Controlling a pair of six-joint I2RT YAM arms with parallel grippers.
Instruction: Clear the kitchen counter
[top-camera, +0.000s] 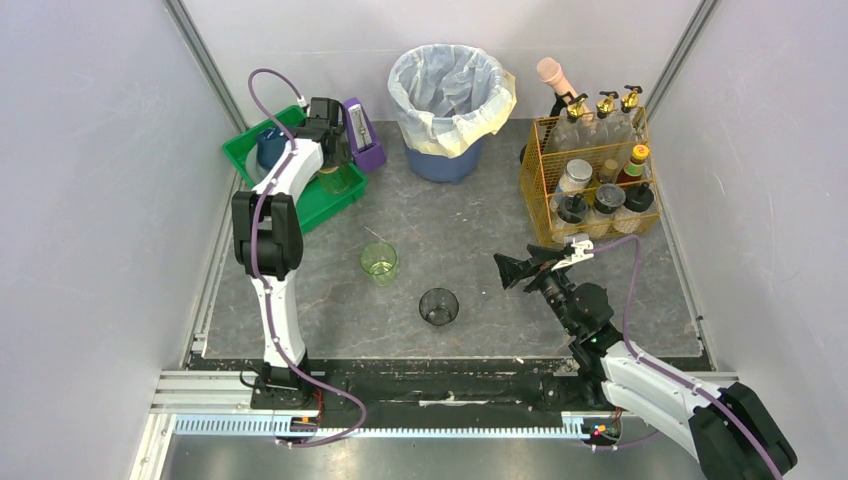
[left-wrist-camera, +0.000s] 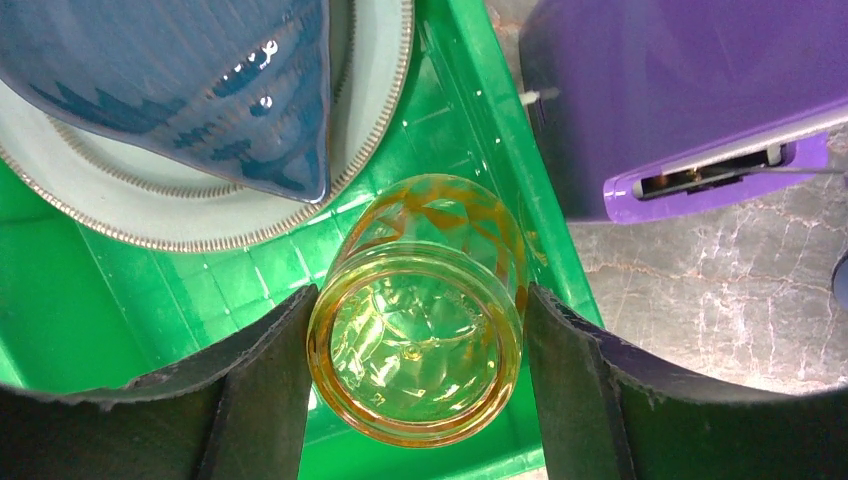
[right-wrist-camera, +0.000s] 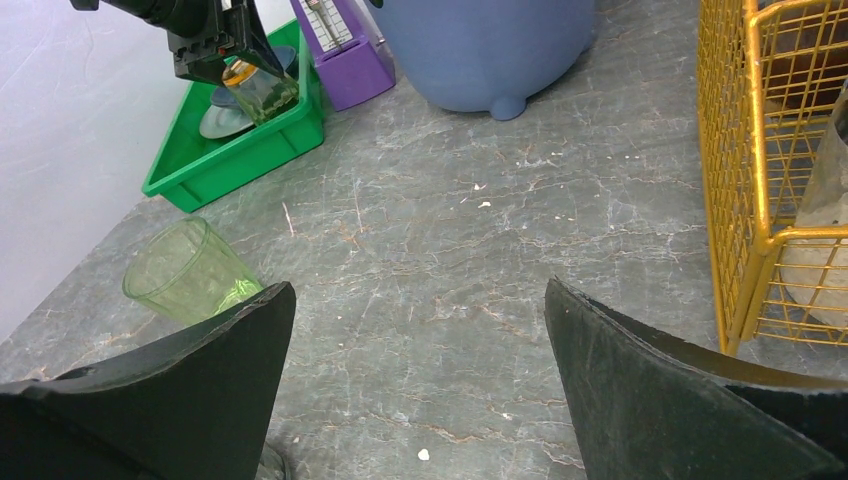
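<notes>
Left gripper (left-wrist-camera: 415, 400) clamped on amber glass (left-wrist-camera: 430, 250), over green tray (left-wrist-camera: 70, 330), just beside plate (left-wrist-camera: 380, 120) with blue bowl (left-wrist-camera: 200, 90). Right gripper (right-wrist-camera: 418, 290) spread wide, holding nothing, above kitchen counter (top-camera: 460, 250). Counter spans below both arms; green glass (top-camera: 379, 262) and dark glass (top-camera: 438, 306) stand on it, apart.
</notes>
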